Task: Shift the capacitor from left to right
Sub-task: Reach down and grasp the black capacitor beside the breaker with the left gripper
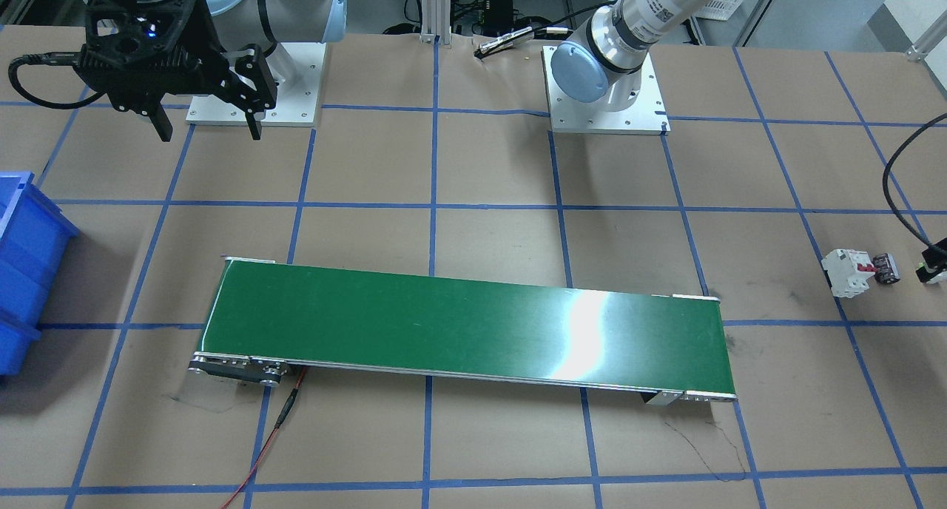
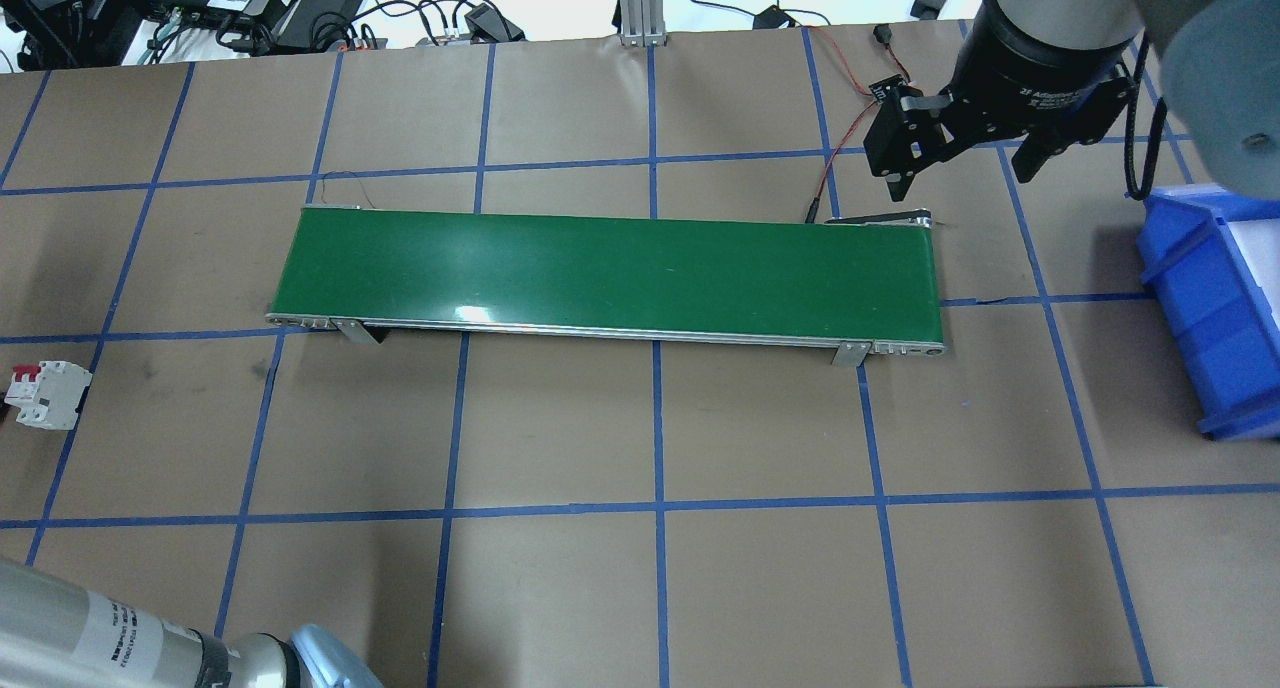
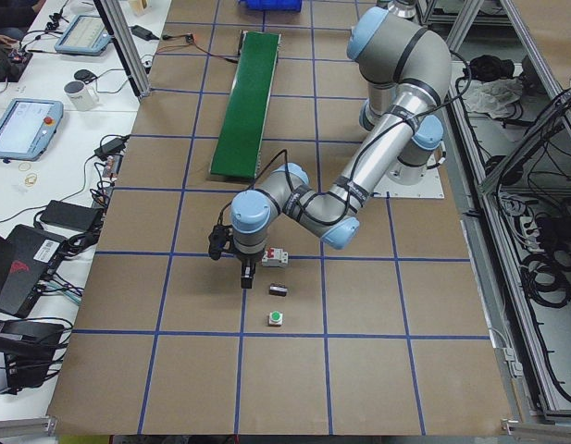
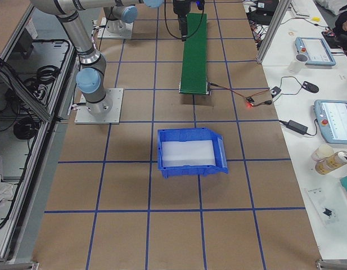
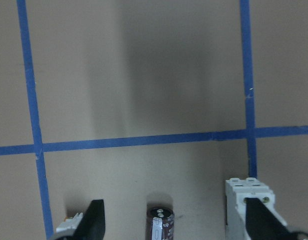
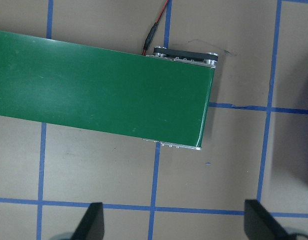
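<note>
Front-facing view: the capacitor (image 1: 885,267) lies on the worktop (image 1: 481,161) near the right edge, just beside the white breaker (image 1: 847,272). My right claw (image 1: 209,132) hangs spread at the upper left. Left wrist view: my left claw (image 5: 172,210) stands apart, with the capacitor on the worktop mid-gap and the breaker to its right. Right wrist view: my right claw is apart above the green belt (image 6: 104,90).

Right gripper (image 2: 962,163) collar: "2F Adaptive", rest illegible.
</note>
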